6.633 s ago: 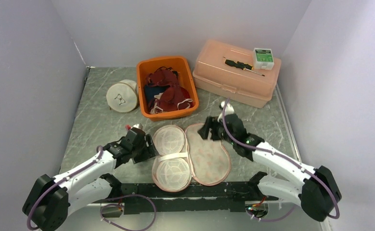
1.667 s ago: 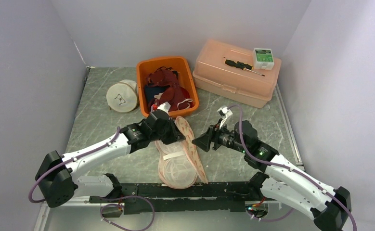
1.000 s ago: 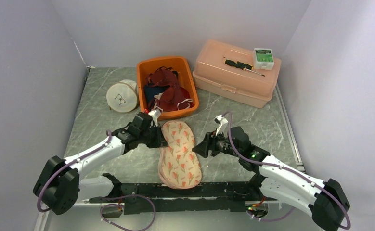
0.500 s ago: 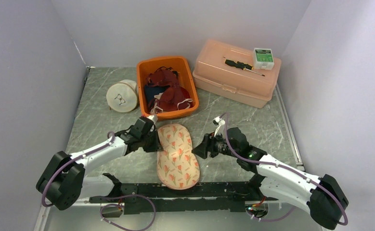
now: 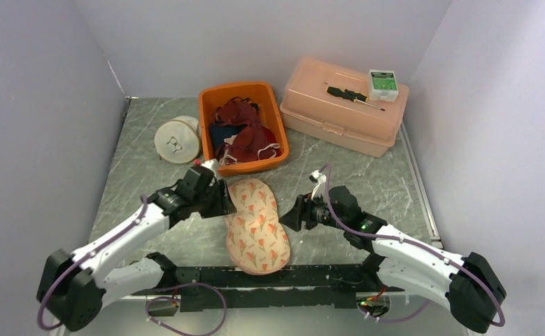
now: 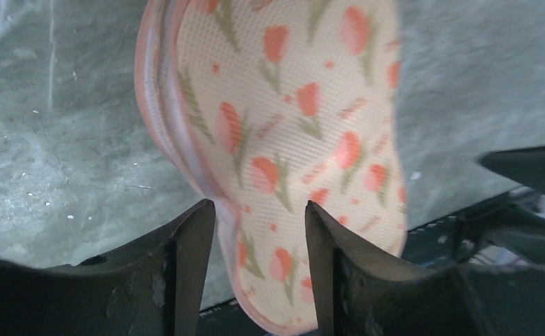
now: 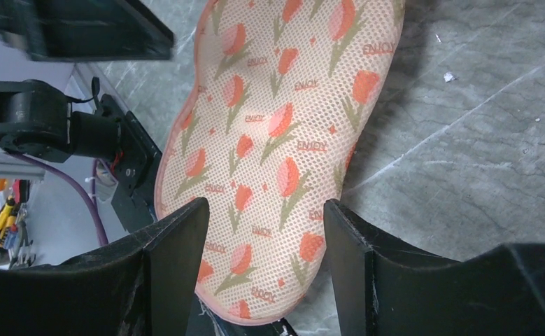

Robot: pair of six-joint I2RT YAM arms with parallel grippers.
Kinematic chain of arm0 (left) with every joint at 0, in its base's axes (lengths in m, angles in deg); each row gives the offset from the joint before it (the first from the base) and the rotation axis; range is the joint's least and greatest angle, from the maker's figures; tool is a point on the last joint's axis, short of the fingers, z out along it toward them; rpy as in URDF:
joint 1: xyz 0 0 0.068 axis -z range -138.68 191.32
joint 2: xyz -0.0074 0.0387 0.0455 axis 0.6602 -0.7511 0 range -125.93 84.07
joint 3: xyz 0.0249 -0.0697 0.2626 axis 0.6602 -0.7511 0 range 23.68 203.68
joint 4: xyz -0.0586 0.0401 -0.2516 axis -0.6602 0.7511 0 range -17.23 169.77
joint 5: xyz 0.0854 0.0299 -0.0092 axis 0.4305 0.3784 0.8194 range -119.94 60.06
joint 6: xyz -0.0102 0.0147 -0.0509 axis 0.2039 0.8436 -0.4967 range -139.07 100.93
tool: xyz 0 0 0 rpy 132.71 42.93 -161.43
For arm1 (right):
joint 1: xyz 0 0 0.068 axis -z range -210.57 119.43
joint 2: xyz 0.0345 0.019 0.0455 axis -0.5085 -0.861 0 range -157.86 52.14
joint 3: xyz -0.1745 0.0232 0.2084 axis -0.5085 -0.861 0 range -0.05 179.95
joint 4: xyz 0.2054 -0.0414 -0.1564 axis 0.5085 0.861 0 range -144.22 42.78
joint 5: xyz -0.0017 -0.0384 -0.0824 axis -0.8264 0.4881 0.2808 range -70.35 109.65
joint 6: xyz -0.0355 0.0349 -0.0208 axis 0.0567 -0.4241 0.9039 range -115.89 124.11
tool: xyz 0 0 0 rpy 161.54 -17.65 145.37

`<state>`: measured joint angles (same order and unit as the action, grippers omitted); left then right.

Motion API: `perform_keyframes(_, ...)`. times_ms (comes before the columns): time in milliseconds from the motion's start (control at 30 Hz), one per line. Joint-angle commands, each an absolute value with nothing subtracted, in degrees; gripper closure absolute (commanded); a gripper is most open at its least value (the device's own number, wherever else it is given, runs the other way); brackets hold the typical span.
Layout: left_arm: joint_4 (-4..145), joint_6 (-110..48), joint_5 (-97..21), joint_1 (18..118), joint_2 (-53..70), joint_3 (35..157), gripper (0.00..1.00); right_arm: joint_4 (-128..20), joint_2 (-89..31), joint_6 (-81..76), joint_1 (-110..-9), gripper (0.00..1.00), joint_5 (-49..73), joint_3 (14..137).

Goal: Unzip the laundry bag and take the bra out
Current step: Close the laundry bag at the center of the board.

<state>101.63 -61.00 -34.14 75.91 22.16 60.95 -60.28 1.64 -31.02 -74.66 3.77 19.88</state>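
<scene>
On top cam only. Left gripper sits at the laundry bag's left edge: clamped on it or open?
Observer: Open. In the left wrist view the left gripper has its jaws apart, with the laundry bag edge showing between them.
Operator: Right one holding anything?
Observer: No. In its wrist view the right gripper is open and the bag lies flat beyond it.
Operator: Bag shut?
Observer: Along the edge by the left gripper its two pink rims lie apart with a gap between. I can't spot a zipper pull.
</scene>
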Motion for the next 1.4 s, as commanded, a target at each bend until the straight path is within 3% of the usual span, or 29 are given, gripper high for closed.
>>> perform_keyframes(0,108.9,-63.8,-32.9,76.3,31.2,67.1,0.44,-61.4,2.7,-30.3,-75.0,0.36,5.3,22.2)
perform_keyframes(167,92.6,-70.5,-39.7,76.3,34.8,62.1,0.49,-65.6,3.8,-31.6,-74.9,0.38,6.4,19.7)
perform_keyframes(267,79.9,-74.6,-43.1,76.3,30.0,57.1,0.62,-67.9,3.0,-32.8,-74.9,0.41,5.2,18.6)
perform_keyframes(333,75.7,-76.2,-42.4,76.3,26.3,54.8,0.72,-68.9,2.4,-33.3,-75.0,0.43,4.4,18.0)
perform_keyframes(567,73.7,-80.5,-33.0,76.0,20.7,47.5,0.85,-72.7,1.4,-33.7,-76.0,0.47,-0.3,16.3)
perform_keyframes(867,72.6,-79.7,-30.8,75.9,18.0,43.7,0.88,-71.6,-0.8,-32.1,-80.5,0.5,1.5,17.7)
perform_keyframes(1100,83.4,-74.6,-32.5,75.9,28.2,49.8,0.86,-64.4,3.9,-28.5,-87.1,0.55,6.2,25.3)
perform_keyframes(1367,91.2,-72.4,-27.4,75.9,33.5,54.0,0.79,-64.9,-12.3,-24.1,-98.8,0.71,14.4,31.7)
